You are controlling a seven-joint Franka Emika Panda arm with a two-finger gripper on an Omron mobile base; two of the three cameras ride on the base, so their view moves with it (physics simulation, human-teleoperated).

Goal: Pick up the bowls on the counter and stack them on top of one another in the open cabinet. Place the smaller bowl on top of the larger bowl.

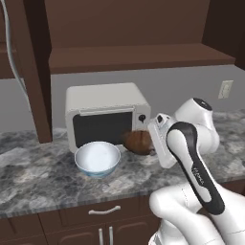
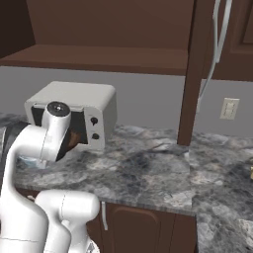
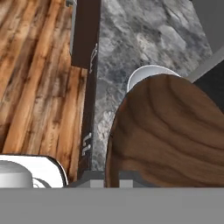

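The smaller bowl [image 1: 138, 142], dark brown wood, hangs tipped on its side just over the counter [image 1: 48, 177], in front of the microwave's lower right corner. My gripper [image 1: 151, 143] is at its right edge and looks shut on its rim. In the hand view the wooden bowl [image 3: 170, 135] looms close and the fingertips show at the bottom, on either side of its wall. The larger bowl [image 1: 97, 158], white with a pale blue rim, stands upright on the counter to the left of the wooden one, and its rim [image 3: 148, 74] peeks out beyond it. The open cabinet shelf [image 1: 134, 57] runs above.
A white microwave [image 1: 105, 103] stands on the counter right behind both bowls, under the shelf. A dark cabinet post [image 1: 36, 72] rises at the left. A wall outlet [image 1: 225, 88] is at the right. Drawers with silver handles [image 1: 104, 210] sit below the counter edge.
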